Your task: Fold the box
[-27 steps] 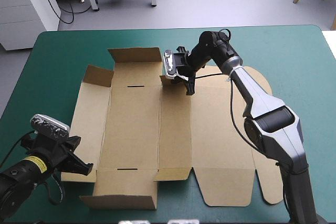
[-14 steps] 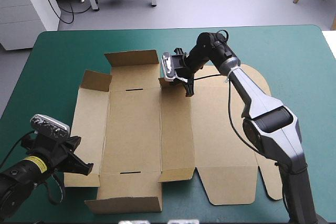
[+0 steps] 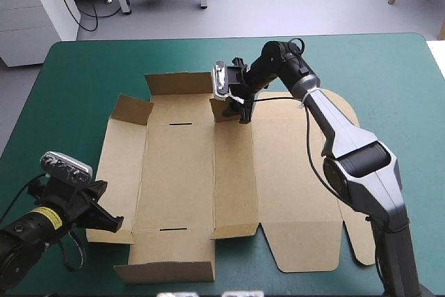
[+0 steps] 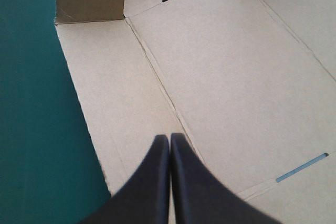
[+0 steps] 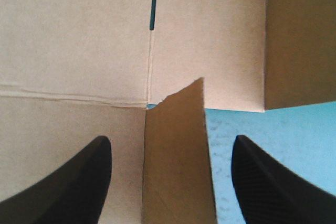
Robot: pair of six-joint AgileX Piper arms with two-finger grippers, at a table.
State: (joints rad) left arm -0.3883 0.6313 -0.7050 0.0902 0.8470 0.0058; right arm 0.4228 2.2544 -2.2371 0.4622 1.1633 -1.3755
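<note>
Brown, mostly flat, the box [image 3: 181, 172] lay centred on the teal-green cover [image 3: 83, 81]. The right gripper [image 3: 236, 109] stood released astride its upright far flap [image 5: 178, 156]; the left gripper [image 4: 169, 139], clenched, hovered over its near-left panel [image 4: 105, 93].

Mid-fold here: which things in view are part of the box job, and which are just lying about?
Part of the job:
box, lying flat
small raised flap at its far edge
right tool, open around that flap
left tool, shut, over the box's side panel

Not part of it:
the teal-green cover, and the cabinet, cables and chair behind
</note>
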